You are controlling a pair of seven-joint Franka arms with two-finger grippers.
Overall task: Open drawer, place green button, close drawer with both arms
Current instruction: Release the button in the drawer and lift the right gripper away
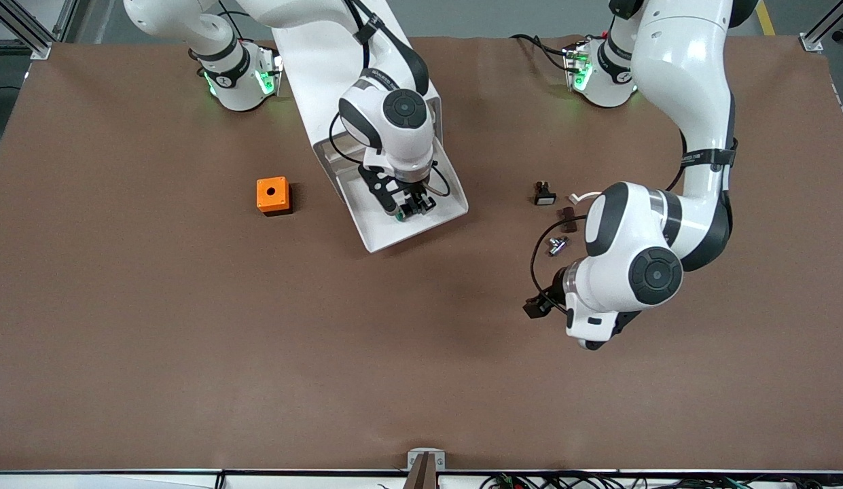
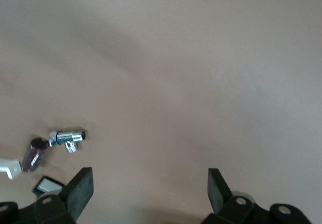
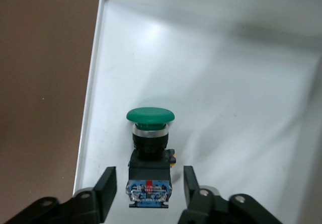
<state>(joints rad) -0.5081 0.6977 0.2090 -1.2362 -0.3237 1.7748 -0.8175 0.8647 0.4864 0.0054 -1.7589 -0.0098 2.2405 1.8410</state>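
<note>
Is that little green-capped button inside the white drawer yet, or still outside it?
Inside. The button lies on the floor of the pulled-out drawer, between the right pincer's parted fingers.

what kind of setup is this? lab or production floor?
Most likely a robotics lab bench, not a production line. Two arms are bolted to one brown-covered table, aluminium framing stands at its corners, and only loose parts lie about: an orange box, a few small fittings and a green button in a white drawer.

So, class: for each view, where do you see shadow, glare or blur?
Front view: soft arm shadows on the brown table. Left wrist view: broad blurred shadows, a glint on the metal fitting. Right wrist view: the button sharp, bright glare on the drawer, the fingers soft.
</note>
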